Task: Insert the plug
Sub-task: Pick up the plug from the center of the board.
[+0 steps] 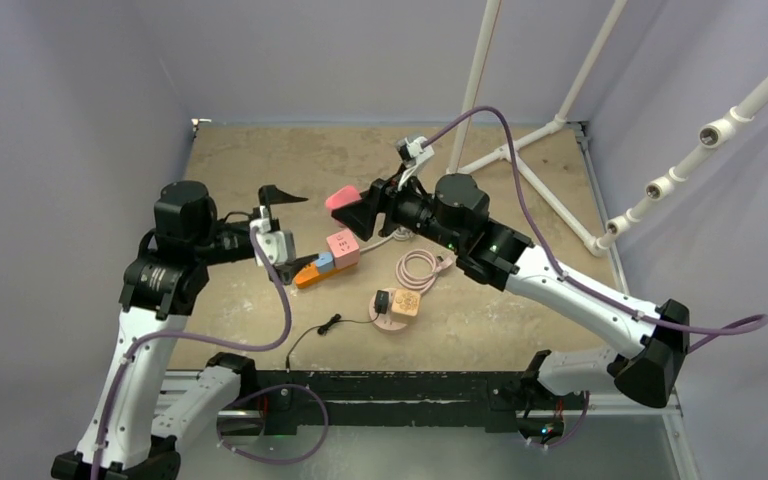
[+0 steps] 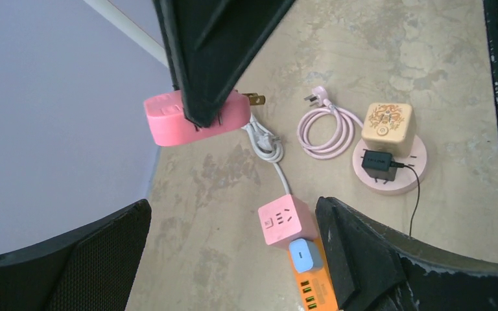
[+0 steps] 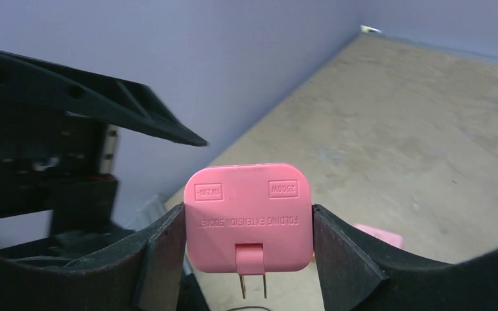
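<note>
My right gripper [image 3: 248, 225] is shut on the flat pink plug [image 3: 248, 217], its two fingers pressing the plug's sides. The two brass prongs point down, and the plug hangs in the air [image 1: 343, 197] above the table. A white cord [image 2: 269, 146] runs from the pink cube socket [image 2: 287, 220] on the table. That cube [image 1: 343, 248] sits against an orange power strip [image 2: 311, 288], with a blue adapter [image 2: 305, 254] on the strip. My left gripper [image 2: 233, 259] hovers wide open over the cube and strip, holding nothing [image 1: 285, 232].
A coiled pink cable [image 1: 417, 268] lies right of the cube. Nearer me is a round pink base [image 1: 392, 322] carrying a beige cube and a black charger with a thin black wire [image 1: 310, 335]. White pipe frames [image 1: 520, 150] stand at the back right. Purple walls enclose the table.
</note>
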`<state>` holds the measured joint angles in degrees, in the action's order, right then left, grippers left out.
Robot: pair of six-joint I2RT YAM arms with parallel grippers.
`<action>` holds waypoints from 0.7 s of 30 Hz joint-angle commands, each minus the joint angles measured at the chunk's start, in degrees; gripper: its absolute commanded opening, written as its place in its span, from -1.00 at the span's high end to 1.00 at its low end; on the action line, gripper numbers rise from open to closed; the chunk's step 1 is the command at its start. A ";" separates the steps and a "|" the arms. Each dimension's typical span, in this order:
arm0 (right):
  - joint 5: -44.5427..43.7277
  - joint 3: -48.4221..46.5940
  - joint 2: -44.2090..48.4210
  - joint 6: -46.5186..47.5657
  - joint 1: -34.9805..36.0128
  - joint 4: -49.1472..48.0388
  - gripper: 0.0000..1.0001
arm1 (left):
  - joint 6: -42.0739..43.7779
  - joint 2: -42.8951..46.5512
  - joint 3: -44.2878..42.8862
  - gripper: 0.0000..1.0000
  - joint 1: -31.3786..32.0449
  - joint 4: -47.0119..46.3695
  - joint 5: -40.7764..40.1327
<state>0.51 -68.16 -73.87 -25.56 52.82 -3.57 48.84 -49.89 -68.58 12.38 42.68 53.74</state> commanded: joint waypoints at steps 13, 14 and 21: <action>39.71 -13.33 -6.88 7.83 -0.02 3.18 0.00 | 30.92 8.32 -5.01 -0.93 -0.25 9.98 1.38; 40.49 -13.44 -7.44 7.73 -0.01 3.25 0.01 | 33.85 8.24 -5.75 -0.85 -0.25 12.05 2.23; 43.23 -15.55 -10.49 7.89 0.00 3.49 0.03 | 58.66 5.99 -9.21 -0.38 -0.25 30.99 2.47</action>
<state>39.29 -79.59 -84.20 -18.87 52.84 0.43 87.20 -41.80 -75.35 12.38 58.65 53.93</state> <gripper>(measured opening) 0.666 0.727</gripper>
